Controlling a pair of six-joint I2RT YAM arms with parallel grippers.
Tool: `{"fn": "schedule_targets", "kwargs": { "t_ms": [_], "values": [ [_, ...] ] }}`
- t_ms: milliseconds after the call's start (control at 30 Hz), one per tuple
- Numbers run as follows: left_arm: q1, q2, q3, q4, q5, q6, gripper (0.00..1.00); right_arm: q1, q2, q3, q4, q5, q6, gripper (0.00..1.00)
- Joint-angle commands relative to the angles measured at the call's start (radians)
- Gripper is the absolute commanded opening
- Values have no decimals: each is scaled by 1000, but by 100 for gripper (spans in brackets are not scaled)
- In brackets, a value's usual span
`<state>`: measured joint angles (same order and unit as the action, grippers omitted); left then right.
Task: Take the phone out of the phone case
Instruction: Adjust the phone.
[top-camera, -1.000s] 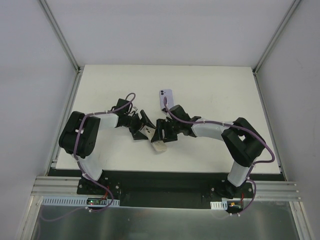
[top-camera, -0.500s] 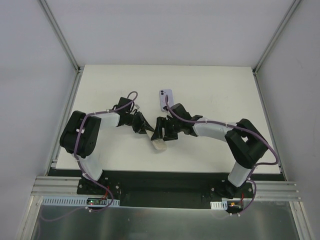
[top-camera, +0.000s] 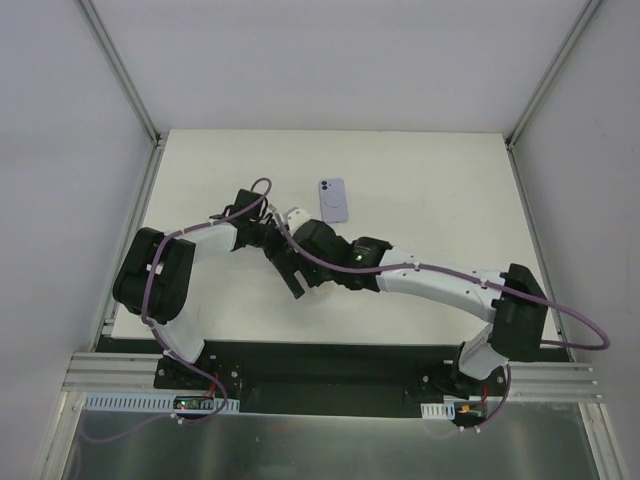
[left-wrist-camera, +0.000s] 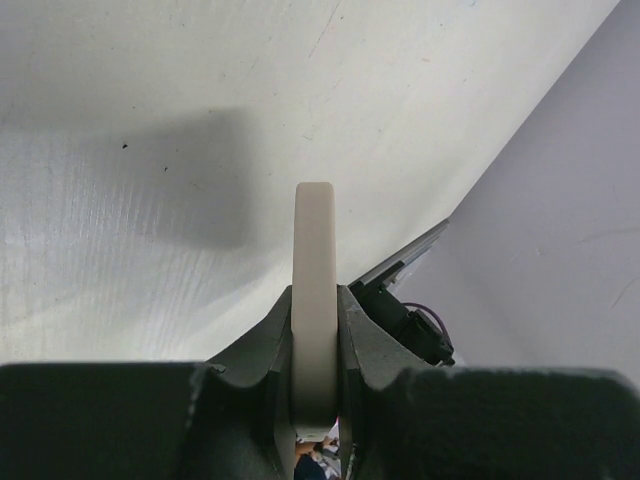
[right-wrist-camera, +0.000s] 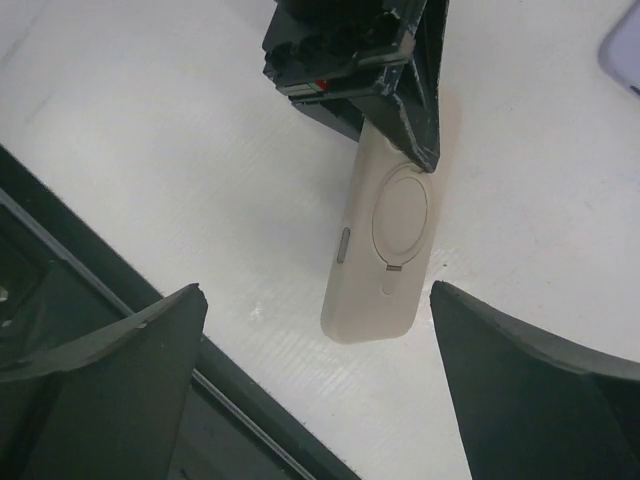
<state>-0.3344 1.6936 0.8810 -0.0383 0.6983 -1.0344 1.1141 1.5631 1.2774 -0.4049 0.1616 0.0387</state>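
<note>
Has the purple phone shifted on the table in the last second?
No. The purple phone lies in the same spot, equally near the far edge of the table.

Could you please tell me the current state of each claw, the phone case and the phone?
left claw: shut on one end of the phone case.
right claw: open, holding nothing.
phone case: clamped in the left claw.
phone: lying flat on the table, apart from the phone case.

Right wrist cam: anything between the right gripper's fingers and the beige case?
Only bare table, per the right wrist view: the right gripper is open, its fingers either side of the case.
</note>
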Motion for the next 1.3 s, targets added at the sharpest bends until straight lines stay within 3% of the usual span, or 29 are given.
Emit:
{"fn": "schedule_targets", "kwargs": {
  "t_ms": [0, 133, 333, 467, 633, 667, 700, 733, 800, 833, 867, 967, 1267],
  "values": [
    [-5, -63, 41, -35, 26, -23, 0, 94, 139, 92, -176, 289, -131, 96],
    [-5, -72, 39, -44, 27, -24, 0, 138, 256, 132, -203, 430, -149, 99],
    [-5, -71, 42, -57, 29, -19, 0, 150, 307, 145, -199, 549, -152, 75],
    [-5, -71, 42, -63, 26, -21, 0, 161, 313, 152, -195, 582, -171, 44],
    [-5, -66, 47, -64, 26, -27, 0, 170, 324, 157, -203, 602, -180, 18],
    [-5, -66, 53, -63, 30, -27, 0, 170, 322, 157, -207, 608, -174, 6],
    [-5, -66, 56, -64, 35, -24, 4, 170, 321, 155, -209, 607, -168, 1],
    [-5, -64, 61, -63, 41, -23, 11, 168, 312, 152, -209, 604, -154, 1],
    [-6, -69, 75, -63, 55, -16, 35, 162, 287, 143, -207, 579, -135, 1],
    [-5, -74, 79, -63, 58, -16, 41, 149, 275, 136, -203, 563, -111, 1],
    [-5, -83, 90, -63, 61, -10, 56, 138, 262, 126, -195, 521, -102, 1],
    [-2, -98, 127, -74, 81, 11, 70, 92, 198, 76, -166, 411, -45, 1],
    [92, -185, 194, -156, 136, 117, 71, -150, -124, -221, 67, -46, 145, 1]
  ]
}}
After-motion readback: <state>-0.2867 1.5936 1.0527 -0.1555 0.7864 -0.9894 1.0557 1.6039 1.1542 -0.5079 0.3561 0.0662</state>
